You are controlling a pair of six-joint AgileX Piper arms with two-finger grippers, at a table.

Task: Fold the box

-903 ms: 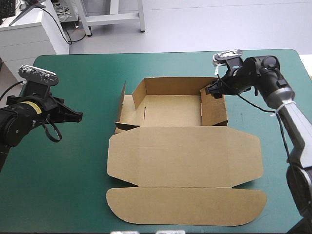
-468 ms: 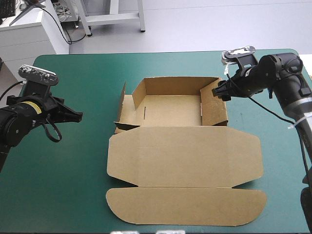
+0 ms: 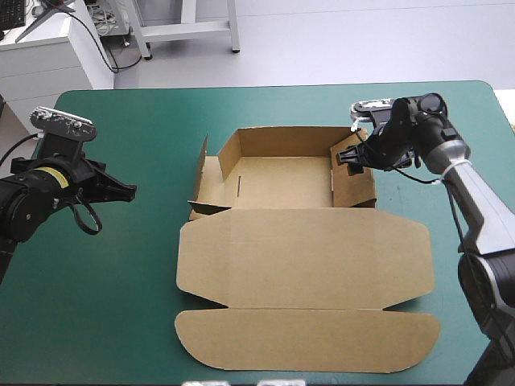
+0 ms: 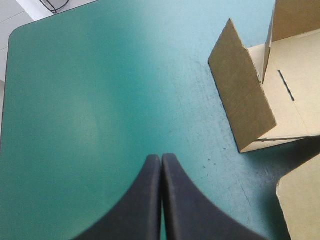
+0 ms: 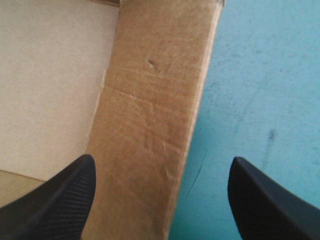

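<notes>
The brown box (image 3: 282, 181) lies mid-table as an open tray, its far wall and right wall (image 3: 354, 183) raised and its lid (image 3: 306, 265) flat toward the near edge. Its left wall (image 3: 201, 173) leans outward, seen as a slanted flap (image 4: 242, 107) ahead of my left gripper. My left gripper (image 3: 127, 191) hovers well left of the box, shut (image 4: 161, 157) with nothing in it. My right gripper (image 3: 348, 157) is at the far end of the right wall, open (image 5: 161, 159), with that wall (image 5: 155, 100) standing between its fingers.
Teal-green cover (image 3: 121, 281) runs wide between my left gripper and the box. A narrower strip (image 3: 418, 193) lies right of the box under my right arm. The lid's rounded front flap (image 3: 306, 342) reaches close to the table's near edge.
My right gripper drew back to the right off the wall just before, then returned left to the wall's far end. The left arm and the box have not moved.
</notes>
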